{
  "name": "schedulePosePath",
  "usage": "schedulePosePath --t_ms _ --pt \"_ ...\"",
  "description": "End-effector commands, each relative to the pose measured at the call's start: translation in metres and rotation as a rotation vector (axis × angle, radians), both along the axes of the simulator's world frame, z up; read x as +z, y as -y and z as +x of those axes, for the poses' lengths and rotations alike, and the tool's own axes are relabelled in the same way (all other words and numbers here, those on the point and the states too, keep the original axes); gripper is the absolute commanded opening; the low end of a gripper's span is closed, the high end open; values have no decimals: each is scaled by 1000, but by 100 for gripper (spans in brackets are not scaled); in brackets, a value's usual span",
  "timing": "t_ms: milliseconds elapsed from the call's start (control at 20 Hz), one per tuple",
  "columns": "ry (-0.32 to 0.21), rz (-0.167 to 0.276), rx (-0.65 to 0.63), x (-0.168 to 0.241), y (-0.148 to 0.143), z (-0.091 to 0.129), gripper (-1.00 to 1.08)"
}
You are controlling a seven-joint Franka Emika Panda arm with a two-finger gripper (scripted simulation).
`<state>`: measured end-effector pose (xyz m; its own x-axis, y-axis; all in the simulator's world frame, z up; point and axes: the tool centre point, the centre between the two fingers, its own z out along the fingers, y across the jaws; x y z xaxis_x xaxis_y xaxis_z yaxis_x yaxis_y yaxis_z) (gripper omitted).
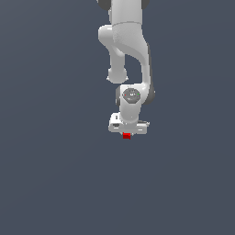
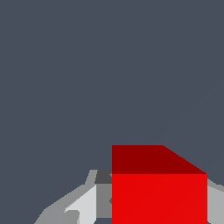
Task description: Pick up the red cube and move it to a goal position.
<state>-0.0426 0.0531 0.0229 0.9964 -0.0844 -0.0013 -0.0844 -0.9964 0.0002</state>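
Note:
The red cube (image 1: 126, 135) is a tiny bright red block directly under the white gripper (image 1: 127, 133) in the exterior view. In the wrist view the red cube (image 2: 159, 192) fills the space between the two grey fingers (image 2: 103, 199), which lie against its two sides. The gripper (image 2: 159, 210) is shut on the cube. The white arm reaches down from the top of the exterior view, and its hand hides the fingers there.
A plain dark grey-blue surface (image 1: 55, 174) fills both views around the arm. No other objects or edges show.

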Motion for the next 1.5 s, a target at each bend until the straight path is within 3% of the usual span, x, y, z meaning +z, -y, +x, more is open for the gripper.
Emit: schedulePosePath --t_ms 0,350,1050,1450 --pt "1 0 0 5 3 0 -100" --pt "1 0 0 36 18 -6 -100" --pt "1 1 0 149 74 -24 -100" --pt "1 1 0 188 93 -28 -100"
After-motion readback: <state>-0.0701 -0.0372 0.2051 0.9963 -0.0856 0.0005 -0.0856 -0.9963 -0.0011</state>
